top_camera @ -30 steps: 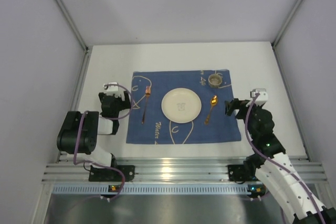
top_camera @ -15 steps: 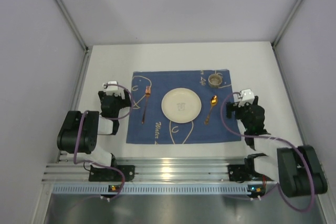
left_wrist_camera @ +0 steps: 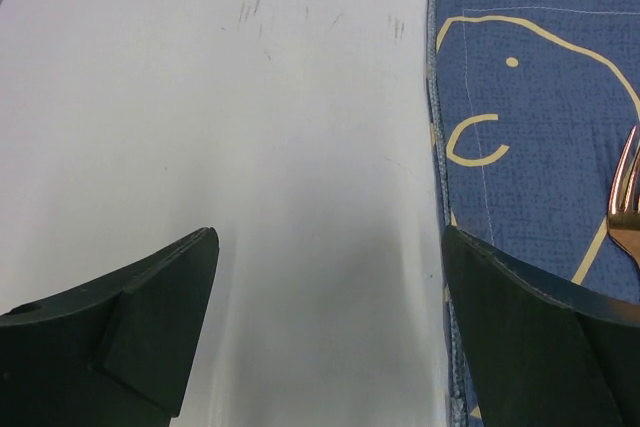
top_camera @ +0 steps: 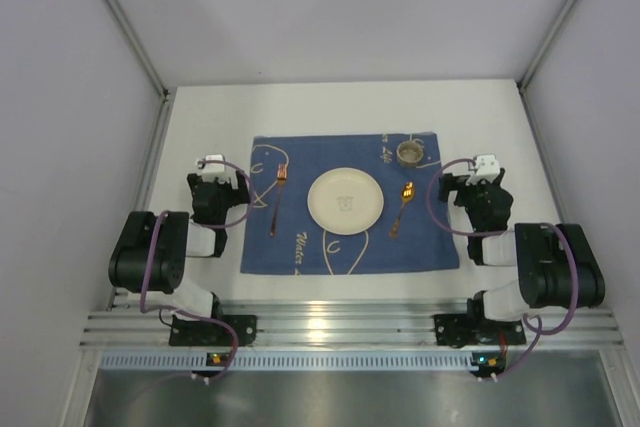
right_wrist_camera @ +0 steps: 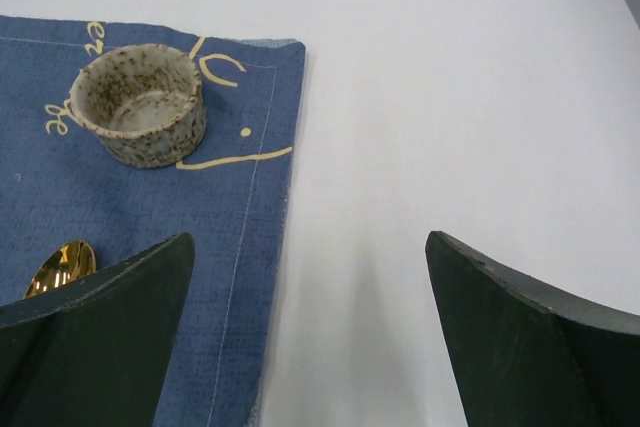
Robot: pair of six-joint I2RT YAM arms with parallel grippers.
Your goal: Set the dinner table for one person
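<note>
In the overhead view you see one dinner table, white, filling the middle of the frame. On it lies one blue placemat. The mat bears one plate at its centre, one fork left of the plate, one spoon right of it, and one speckled cup in the mat's upper right corner. Two grippers flank the mat, the left gripper and the right gripper, each with both fingers spread wide, grasping nothing, at the mat's side edge
</note>
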